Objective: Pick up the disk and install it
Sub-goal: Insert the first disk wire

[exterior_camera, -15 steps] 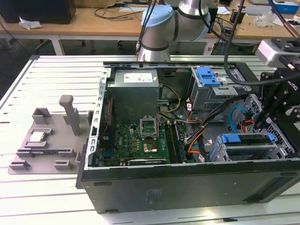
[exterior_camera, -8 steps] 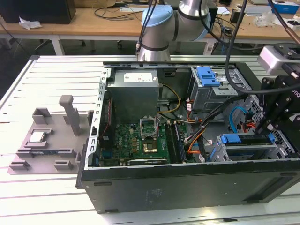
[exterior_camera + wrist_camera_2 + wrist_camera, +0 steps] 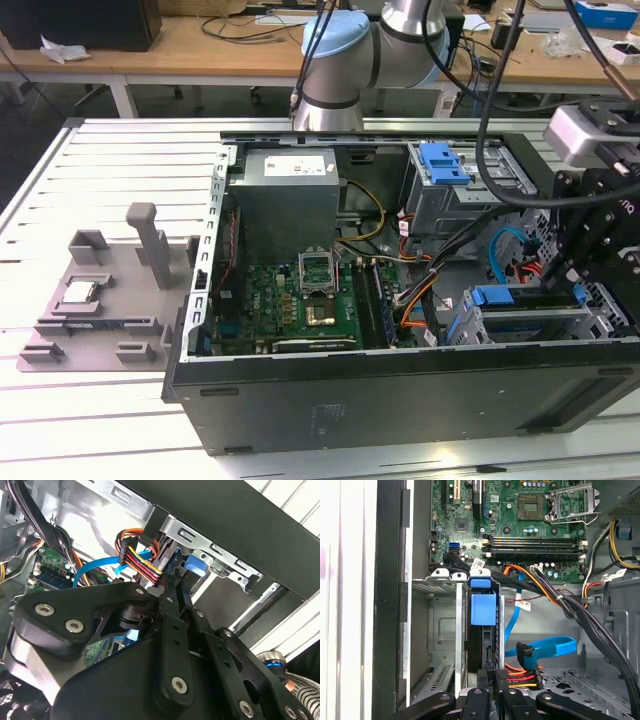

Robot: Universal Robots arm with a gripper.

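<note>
The disk (image 3: 482,630) stands on edge inside the lower drive cage (image 3: 445,625) of the open computer case, and its blue rail tab (image 3: 483,609) faces the motherboard. In the exterior view the disk (image 3: 530,318) lies in the cage at the case's front right corner, with its blue rail (image 3: 495,296) showing. My gripper (image 3: 495,677) is at the disk's rear end, above the cage, with its black fingers close together and nothing between them. In the second wrist view the fingertips (image 3: 176,587) point at the blue tab (image 3: 195,565).
Orange, red and blue cables (image 3: 540,650) run right beside the cage. A bare blue bracket (image 3: 445,162) sits on the upper metal cage. The motherboard (image 3: 300,305) covers part of the case floor. A grey fixture (image 3: 100,300) holding a small silver chip (image 3: 82,292) lies on the slatted table at the exterior view's left.
</note>
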